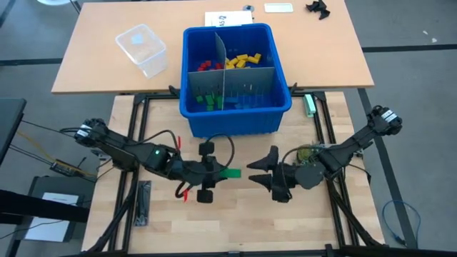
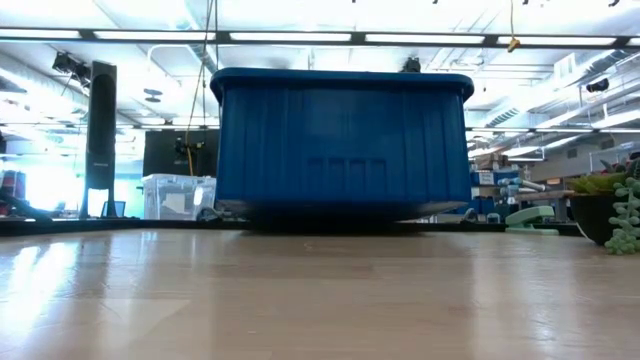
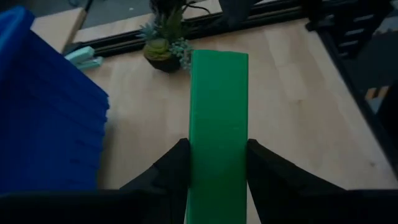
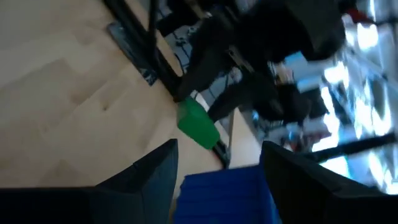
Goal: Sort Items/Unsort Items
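The left gripper (image 1: 223,173) was closed on 1 green block (image 1: 230,173), which stood out past the fingers (image 3: 163,176) in front of the blue bin (image 1: 236,120), near the table's middle. The right gripper (image 1: 265,173) faced it from just beside, jaws wide and empty. The other items (image 1: 245,60) lay in the bin's 4 compartments, greens (image 1: 208,98) in the near left one. For a clean placement, the block should be carried level over the bin wall, lowered between the grey dividers (image 1: 222,68), and released only once low inside its compartment.
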### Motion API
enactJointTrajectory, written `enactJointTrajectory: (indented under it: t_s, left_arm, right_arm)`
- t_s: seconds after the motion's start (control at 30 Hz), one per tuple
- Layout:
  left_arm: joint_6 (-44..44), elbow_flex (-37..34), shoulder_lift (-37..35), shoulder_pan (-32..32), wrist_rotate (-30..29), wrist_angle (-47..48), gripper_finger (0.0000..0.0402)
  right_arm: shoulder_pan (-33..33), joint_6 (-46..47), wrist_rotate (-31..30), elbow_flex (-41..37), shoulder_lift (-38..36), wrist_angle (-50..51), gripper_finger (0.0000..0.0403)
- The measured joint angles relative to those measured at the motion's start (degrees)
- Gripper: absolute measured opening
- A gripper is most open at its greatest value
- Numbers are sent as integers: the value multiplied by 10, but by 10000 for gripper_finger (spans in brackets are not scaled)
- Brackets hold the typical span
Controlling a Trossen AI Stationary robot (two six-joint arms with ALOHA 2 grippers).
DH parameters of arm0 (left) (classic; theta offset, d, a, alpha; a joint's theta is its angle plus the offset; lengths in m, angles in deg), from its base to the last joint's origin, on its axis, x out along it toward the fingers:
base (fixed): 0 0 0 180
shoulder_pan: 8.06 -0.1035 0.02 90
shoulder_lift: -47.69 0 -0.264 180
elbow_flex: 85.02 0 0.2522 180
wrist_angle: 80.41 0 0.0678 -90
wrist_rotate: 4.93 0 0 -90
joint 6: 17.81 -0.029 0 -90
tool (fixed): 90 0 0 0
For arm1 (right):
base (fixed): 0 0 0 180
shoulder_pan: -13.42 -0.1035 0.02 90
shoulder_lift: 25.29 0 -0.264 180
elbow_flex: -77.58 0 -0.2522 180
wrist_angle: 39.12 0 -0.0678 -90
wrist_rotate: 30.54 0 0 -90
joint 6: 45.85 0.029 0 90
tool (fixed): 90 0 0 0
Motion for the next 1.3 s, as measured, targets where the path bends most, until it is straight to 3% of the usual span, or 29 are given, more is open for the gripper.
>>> enactJointTrajectory:
  t_s: [0.27, 0.43, 0.73, 1.13, 1.3]
  left_arm:
    - [45, 0, 0, -20, 41, -19, 145]
    - [54, 0, 3, -28, 72, -23, 145]
    - [62, 0, 3, -28, 82, -9, 145]
    - [50, 1, 3, -27, 89, -28, 148]
    - [49, 1, 3, -27, 90, -31, 157]
  right_arm:
    - [18, -122, 28, 0, 42, -3, 228]
    - [23, -218, -16, 0, 74, -61, 228]
    - [39, -279, 0, 0, 85, -103, 224]
    - [44, -256, 30, -1, 85, -101, 65]
    - [36, -243, 26, -1, 85, -102, 55]
